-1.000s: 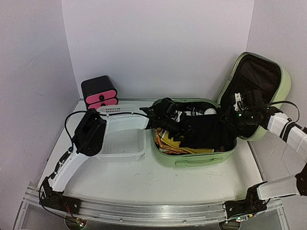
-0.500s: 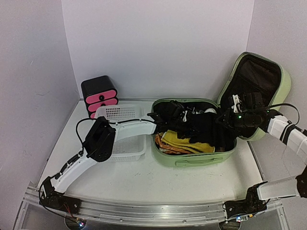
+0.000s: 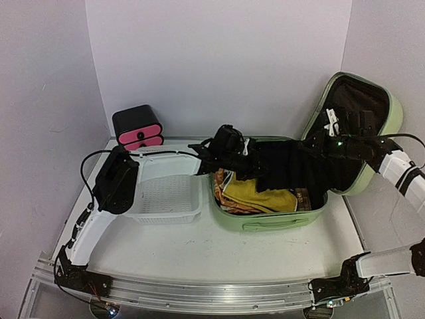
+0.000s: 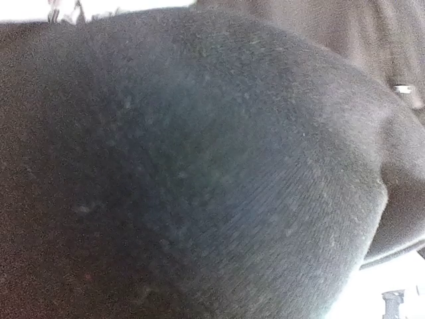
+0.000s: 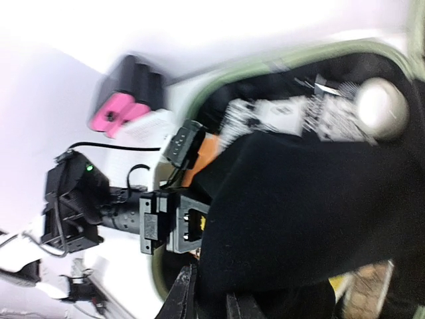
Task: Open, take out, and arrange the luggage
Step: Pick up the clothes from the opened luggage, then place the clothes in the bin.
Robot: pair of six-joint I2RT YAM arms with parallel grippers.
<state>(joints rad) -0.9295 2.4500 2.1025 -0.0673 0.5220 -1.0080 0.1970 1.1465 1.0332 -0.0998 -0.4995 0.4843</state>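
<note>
1. Light-green luggage [image 3: 279, 219] lay open beneath both grippers, its lid raised behind the right gripper [image 3: 327, 138]; opening looked done.
2. A black garment [image 3: 299, 166] hung stretched between the left gripper [image 3: 240, 154] and the right, each pinching it, partly lifted out.
3. A white basket [image 3: 166, 212] sat beside the left gripper.
4. Yellow cloth [image 3: 259, 196] below awaited removal.

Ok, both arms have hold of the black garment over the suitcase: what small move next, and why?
Probably raise both grippers together a little. The left gripper and right gripper each pinch an end of the black garment, which spans the open luggage but sags onto the yellow cloth inside.
</note>
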